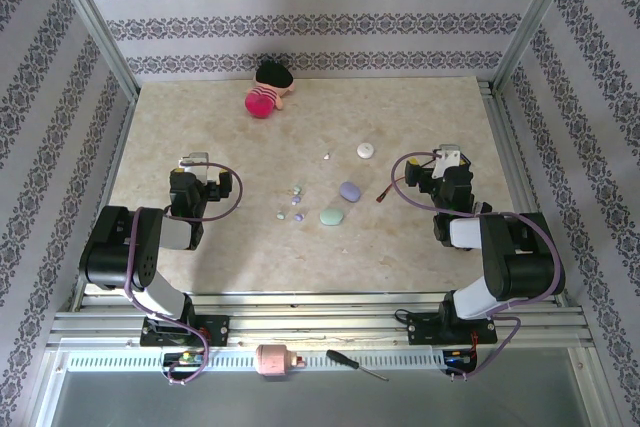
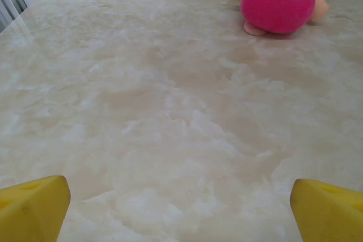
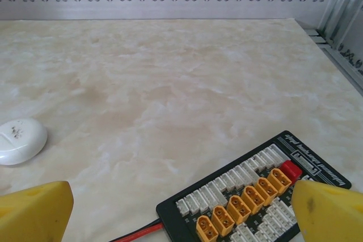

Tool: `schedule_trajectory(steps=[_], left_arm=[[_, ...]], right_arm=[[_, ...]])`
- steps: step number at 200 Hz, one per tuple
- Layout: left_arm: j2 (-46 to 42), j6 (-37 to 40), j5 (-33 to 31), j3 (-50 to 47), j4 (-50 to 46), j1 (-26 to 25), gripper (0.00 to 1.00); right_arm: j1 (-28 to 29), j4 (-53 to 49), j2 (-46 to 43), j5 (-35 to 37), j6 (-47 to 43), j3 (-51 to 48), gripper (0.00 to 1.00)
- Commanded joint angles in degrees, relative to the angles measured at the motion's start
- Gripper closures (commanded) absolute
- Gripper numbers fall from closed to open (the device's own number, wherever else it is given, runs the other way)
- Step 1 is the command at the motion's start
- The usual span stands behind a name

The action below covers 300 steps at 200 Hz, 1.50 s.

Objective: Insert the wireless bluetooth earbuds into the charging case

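2 black-and-silver arms (image 1: 135,247) (image 1: 505,262), looping purple cables (image 1: 233,192); left tool (image 2: 181,208) and right tool (image 3: 181,211) have yellow pads (image 2: 34,205).

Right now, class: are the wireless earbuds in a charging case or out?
Out. The earbuds lie loose on the table, just left of the mint case and lavender case, touching neither.

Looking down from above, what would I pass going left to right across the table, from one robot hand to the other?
Left hand → earbuds → mint case → lavender case → white case → red-and-black wire → right hand.
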Motion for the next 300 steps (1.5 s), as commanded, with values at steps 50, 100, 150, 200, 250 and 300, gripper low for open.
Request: schedule_trajectory(steps=[50, 100, 150, 200, 250, 300], left_arm=[[-15.37, 4.32, -3.08, 3.43, -16.91, -5.91, 0.01], [-30.41, 2.53, 0.34, 10.27, -40.04, -12.29, 0.01], [-41.24, -1.92, 4.83, 14.89, -59.07, -12.99, 0.01], [-45.43, -4.11, 6.05, 14.72, -64.67, -12.94, 0.01], [-46.04, -5.65, 5.82, 13.42, -65.18, -12.98, 0.01], [-46.42, -5.55, 5.23, 13.09, -64.74, -13.03, 0.01]], right_arm=[[6.55, -19.18, -17.43, -7.47, -6.61, 3.07, 0.02], [13.94, -40.34, -22.91, -22.55, -21.29, 10.31, 0.02], [26.52, -64.23, -15.94, -18.88, -38.38, 20.48, 0.02], [31.13, -68.96, -3.00, -19.72, -42.54, 27.43, 0.12], [31.69, -70.63, 5.78, -20.81, -46.81, 32.69, 0.23], [31.70, -73.18, 11.99, -22.41, -49.09, 37.03, 0.24]])
